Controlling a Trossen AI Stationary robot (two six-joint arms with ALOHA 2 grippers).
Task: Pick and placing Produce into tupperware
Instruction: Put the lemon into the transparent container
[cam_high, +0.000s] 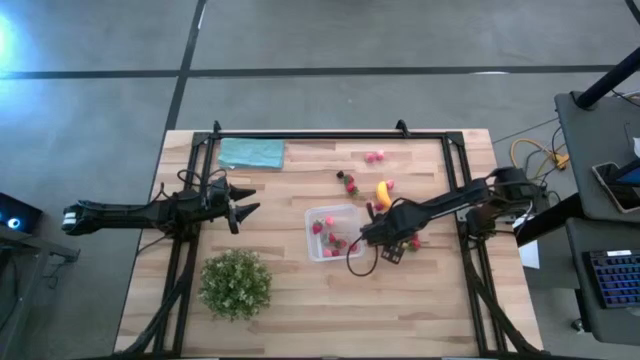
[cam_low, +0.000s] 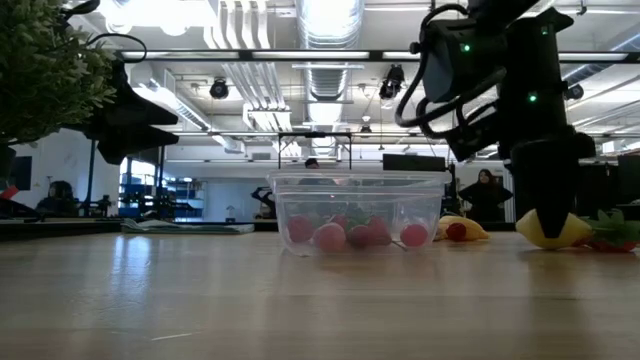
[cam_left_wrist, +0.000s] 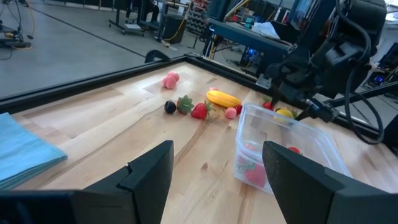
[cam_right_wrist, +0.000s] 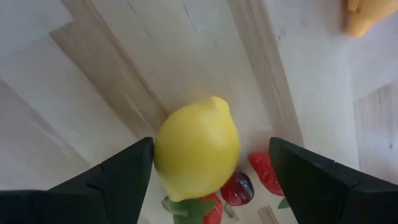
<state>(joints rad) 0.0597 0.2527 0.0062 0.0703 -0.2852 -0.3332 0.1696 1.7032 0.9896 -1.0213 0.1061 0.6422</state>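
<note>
Yellow lemon (cam_right_wrist: 196, 147), red strawberries (cam_right_wrist: 266, 173) — teal cloth (cam_high: 251, 153).

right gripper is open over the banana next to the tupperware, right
Not quite: the open right gripper is over the lemon, not the banana, next to the tupperware. The right wrist view shows the lemon between its fingers.

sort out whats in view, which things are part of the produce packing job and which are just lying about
Job: tupperware, lemon, banana, strawberries, pink fruits, right claw open around the lemon.
Lying about: green plant, teal cloth.
</note>
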